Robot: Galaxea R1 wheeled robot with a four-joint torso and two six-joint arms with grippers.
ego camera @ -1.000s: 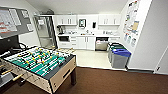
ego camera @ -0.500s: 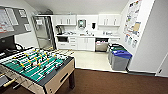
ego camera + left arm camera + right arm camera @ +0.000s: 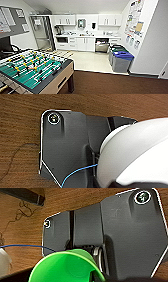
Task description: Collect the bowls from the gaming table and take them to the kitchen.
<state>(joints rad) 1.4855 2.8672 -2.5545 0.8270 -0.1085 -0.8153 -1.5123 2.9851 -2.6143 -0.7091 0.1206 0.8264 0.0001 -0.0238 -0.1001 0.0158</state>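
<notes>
Now my head view faces the kitchen [image 3: 86,37] past a foosball table [image 3: 32,72], a white bowl [image 3: 135,154] at my left wrist, a green bowl [image 3: 66,268] at my right, claw states I cannot tell.

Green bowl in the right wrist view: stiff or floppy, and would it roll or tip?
The green bowl probably stays stiff: its rim holds a clean curve. It looks thin and glossy, so likely light and slippery. Round-walled, it might roll if dropped on edge.
</notes>
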